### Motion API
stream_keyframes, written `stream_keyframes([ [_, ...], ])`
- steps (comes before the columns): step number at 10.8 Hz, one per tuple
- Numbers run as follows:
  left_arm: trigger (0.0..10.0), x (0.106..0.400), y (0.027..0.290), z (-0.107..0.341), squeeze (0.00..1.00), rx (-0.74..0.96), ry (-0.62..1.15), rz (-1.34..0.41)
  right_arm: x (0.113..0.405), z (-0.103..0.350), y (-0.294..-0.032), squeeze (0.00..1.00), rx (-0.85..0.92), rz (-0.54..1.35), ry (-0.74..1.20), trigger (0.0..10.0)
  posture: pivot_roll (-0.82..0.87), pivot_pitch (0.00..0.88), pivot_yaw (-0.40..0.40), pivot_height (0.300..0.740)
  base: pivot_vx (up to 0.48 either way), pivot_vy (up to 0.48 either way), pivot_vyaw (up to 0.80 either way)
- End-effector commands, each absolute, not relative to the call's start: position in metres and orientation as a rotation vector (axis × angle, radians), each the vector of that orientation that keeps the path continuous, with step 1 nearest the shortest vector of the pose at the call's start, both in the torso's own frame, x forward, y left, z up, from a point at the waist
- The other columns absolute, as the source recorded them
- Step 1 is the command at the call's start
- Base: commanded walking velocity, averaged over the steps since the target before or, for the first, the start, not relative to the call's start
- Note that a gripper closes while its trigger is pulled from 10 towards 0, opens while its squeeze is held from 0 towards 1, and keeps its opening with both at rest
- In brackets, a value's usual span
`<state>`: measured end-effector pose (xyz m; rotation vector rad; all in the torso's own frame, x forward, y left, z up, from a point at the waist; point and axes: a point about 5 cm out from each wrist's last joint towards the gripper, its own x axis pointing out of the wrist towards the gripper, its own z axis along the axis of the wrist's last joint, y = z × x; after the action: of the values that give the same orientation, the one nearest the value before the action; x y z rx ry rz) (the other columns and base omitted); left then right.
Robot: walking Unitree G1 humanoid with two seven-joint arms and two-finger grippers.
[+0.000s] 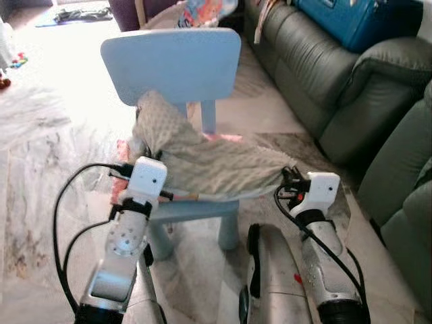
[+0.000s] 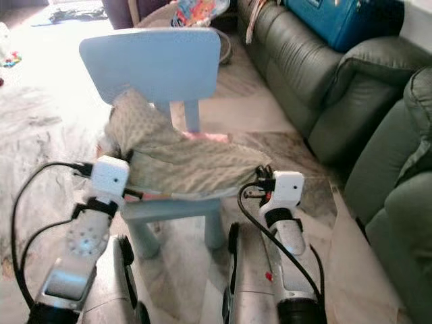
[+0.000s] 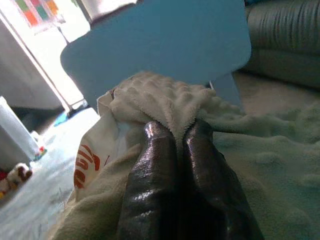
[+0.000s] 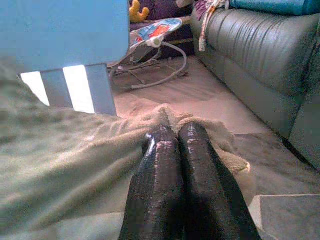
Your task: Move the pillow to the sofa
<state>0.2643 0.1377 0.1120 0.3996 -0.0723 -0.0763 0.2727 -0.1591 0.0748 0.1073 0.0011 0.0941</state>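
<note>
Pillow [image 1: 209,162]: grey-green, nubbly, limp; draped over the seat of the small blue chair [image 1: 172,64], one end bunched up against the backrest, the near edge stopping short of the seat front.
Sofa [image 1: 317,74]: dark green leather, well to the right of the chair; blue case [image 1: 361,20] lying on its far cushions.
Left gripper [image 3: 172,137]: at the pillow's left edge beside the seat; fingers pressed together with a fold of fabric nipped between the tips.
Right gripper [image 4: 175,137]: at the pillow's right corner; fingers pressed together, corner fabric bunched just at and beyond the tips, most likely pinched.
Arm pose: both silver arms reaching forward and low from the body, roughly parallel, wrists level with the seat, one on each side of the pillow.
Risk, thin hold: only an edge of fabric between the fingers on each side; likely slip once the full weight hangs.
Risk, snag: bunched end resting against the backrest; possible drag or tipping of the light chair on a forward or sideways pull.
Risk, sag: soft middle unsupported between two grips; possible trailing onto the marble floor [image 1: 40,175] on the way across.
Risk, underlayer: pink cushion lying under the pillow; could come along with the lift.
</note>
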Motion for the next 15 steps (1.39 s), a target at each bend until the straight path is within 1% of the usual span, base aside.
stream_keyframes([
  [1,10.0,0.266,0.134,0.111,0.0,0.389,-0.058,-0.072,0.279,0.08,-0.155,0.0,0.12,0.113,-0.012,10.0,0.05,0.0,-0.024,0.542,0.0,0.0,0.0],
  [2,10.0,0.267,0.13,0.112,0.0,0.408,-0.068,-0.081,0.282,0.08,-0.154,0.0,0.122,0.117,-0.01,10.0,0.05,0.0,-0.03,0.551,0.0,0.0,0.0],
  [3,10.0,0.27,0.127,0.112,0.0,0.392,-0.071,-0.083,0.285,0.082,-0.152,0.0,0.125,0.128,-0.008,10.0,0.05,0.0,-0.036,0.561,0.0,0.0,0.0],
  [5,10.0,0.274,0.125,0.11,0.0,0.371,-0.062,-0.069,0.292,0.084,-0.152,0.0,0.123,0.14,-0.008,10.0,0.06,0.0,-0.048,0.595,0.0,0.0,0.0],
  [7,10.0,0.276,0.125,0.108,0.0,0.375,-0.046,-0.056,0.295,0.085,-0.152,0.0,0.121,0.148,-0.01,10.0,0.05,0.0,-0.047,0.615,0.0,0.0,0.0],
  [9,10.0,0.28,0.127,0.107,0.0,0.384,-0.026,0.001,0.299,0.088,-0.151,0.0,0.102,0.166,-0.018,10.0,0.04,0.0,-0.041,0.639,0.0,0.0,0.0],
  [12,10.0,0.283,0.123,0.103,0.0,0.332,-0.03,-0.076,0.303,0.09,-0.147,0.0,0.103,0.196,-0.023,10.0,0.03,0.0,-0.041,0.674,0.0,0.0,0.0],
  [15,10.0,0.284,0.124,0.1,0.0,0.354,-0.015,-0.042,0.301,0.086,-0.145,0.0,0.099,0.2,-0.01,10.0,0.03,0.0,-0.041,0.708,0.0,0.0,0.0],
])
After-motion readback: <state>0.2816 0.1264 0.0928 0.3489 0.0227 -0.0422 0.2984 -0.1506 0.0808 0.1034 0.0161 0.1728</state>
